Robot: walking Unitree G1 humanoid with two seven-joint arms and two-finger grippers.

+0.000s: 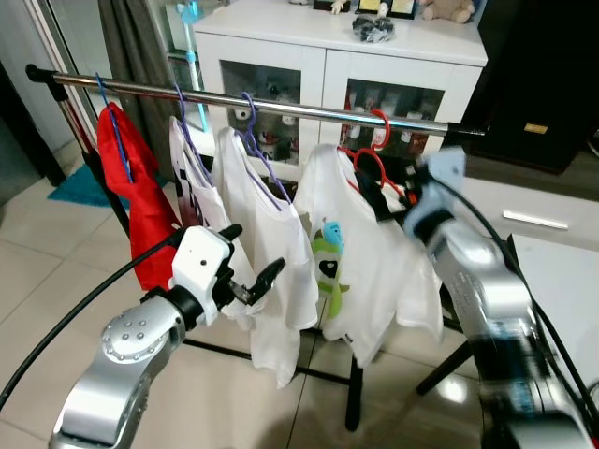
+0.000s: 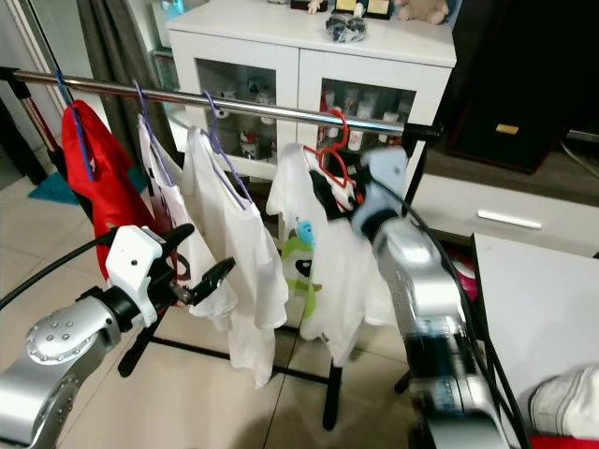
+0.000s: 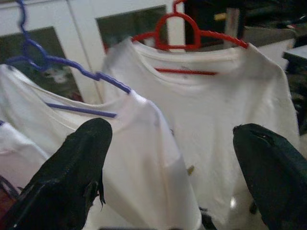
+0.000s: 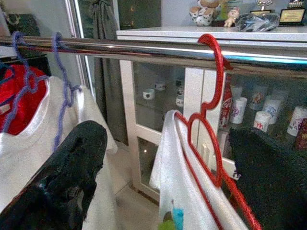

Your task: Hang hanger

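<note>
Metal rail: runs across a clothes rack standing on the pale tiled floor.
Room: white cabinet with glass doors behind the rack.
Red hanger: hooked on the rail, carrying a white shirt.
Right pincer: wide, fingers on both sides of the red hanger, not touching.
Left pincer: wide, near another white shirt on a purple hanger.
Hard to see: right arm is blurred.

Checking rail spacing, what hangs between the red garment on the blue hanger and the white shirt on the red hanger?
Two white shirts on purple plastic hangers, along the steel rail, in the left eye view.
</note>
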